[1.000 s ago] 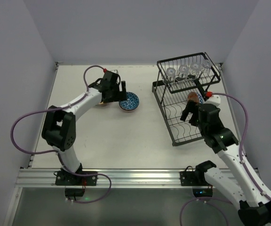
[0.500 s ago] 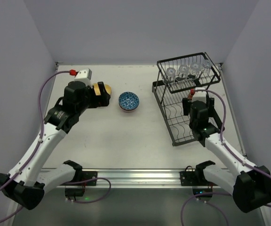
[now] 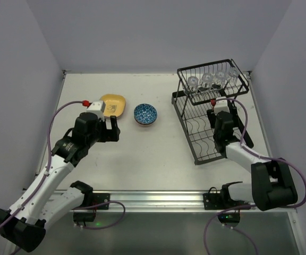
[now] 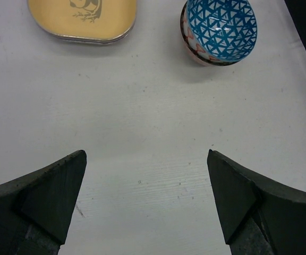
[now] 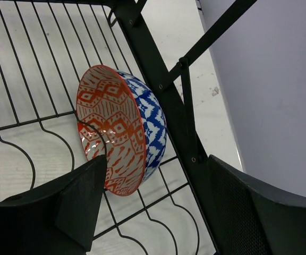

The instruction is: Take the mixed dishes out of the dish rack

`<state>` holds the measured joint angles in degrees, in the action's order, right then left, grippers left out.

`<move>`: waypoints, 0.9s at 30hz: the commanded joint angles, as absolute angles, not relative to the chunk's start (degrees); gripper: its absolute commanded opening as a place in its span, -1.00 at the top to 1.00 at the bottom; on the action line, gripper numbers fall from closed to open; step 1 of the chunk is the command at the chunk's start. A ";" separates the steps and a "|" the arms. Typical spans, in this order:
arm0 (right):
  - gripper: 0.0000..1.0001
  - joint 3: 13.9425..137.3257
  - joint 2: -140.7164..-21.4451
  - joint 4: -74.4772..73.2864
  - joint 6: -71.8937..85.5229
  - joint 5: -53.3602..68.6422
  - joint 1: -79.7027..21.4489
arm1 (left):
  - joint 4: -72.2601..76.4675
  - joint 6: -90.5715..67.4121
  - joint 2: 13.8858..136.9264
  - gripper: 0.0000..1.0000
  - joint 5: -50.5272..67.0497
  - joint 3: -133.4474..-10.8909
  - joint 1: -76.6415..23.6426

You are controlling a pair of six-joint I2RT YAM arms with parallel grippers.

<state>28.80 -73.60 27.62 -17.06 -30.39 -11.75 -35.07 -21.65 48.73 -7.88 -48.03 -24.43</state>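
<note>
Inside the dish rack (image 5: 152, 58), the right gripper (image 5: 157, 158) gaped before an orange-and-blue bowl (image 5: 118, 130) propped on edge against the frame. The left gripper (image 4: 145, 154) hung spread over the table (image 4: 142, 106), near the yellow plate (image 4: 82, 18) and blue bowl (image 4: 220, 29).

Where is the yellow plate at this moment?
In the top view the yellow plate lies flat on the left half of the table, just left of the blue bowl and beyond the open left gripper.
</note>
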 commanded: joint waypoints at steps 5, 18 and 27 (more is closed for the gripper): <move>-0.54 29.53 -74.35 29.36 -18.71 -28.30 -10.37 | -31.03 -19.86 47.46 -1.00 -5.54 -47.64 -24.35; -0.28 29.18 -77.69 28.92 -21.71 -27.78 -8.96 | -30.67 -19.69 47.72 -1.00 -4.57 -47.64 -24.35; 0.21 29.62 -81.30 27.51 -22.33 -28.21 -8.96 | -30.76 -19.69 47.37 -1.00 -5.01 -47.55 -24.43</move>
